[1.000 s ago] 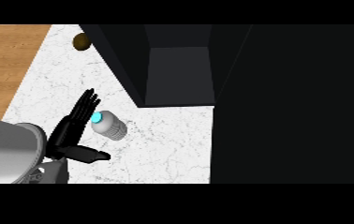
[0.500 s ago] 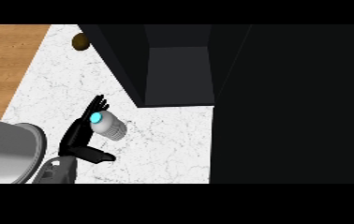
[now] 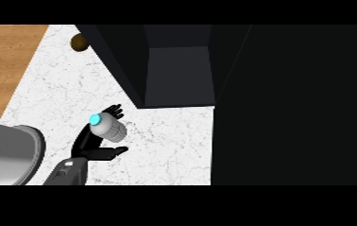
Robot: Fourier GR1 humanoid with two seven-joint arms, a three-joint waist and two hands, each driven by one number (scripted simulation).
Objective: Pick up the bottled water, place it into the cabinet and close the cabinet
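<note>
The bottled water [image 3: 109, 129], white with a cyan cap, stands upright on the white marble counter [image 3: 167, 144], cap on top. My left hand [image 3: 90, 147] comes in from the lower left. Its fingers [image 3: 112, 110] curl behind the bottle and its thumb [image 3: 115, 150] is on the bottle's near side. The dark cabinet [image 3: 178, 73] stands open just above and to the right of the bottle, its inside in shadow. My right hand does not show.
A round brown object [image 3: 79, 41] sits at the counter's far left, partly behind the cabinet's slanted side panel [image 3: 115, 59]. My grey left arm [image 3: 17, 154] fills the lower left corner. A broad black panel [image 3: 286, 107] covers the right side.
My left hand has moved right, against the bottle, and its fingers have gone from straight to curled round it. The bottle has barely shifted.
</note>
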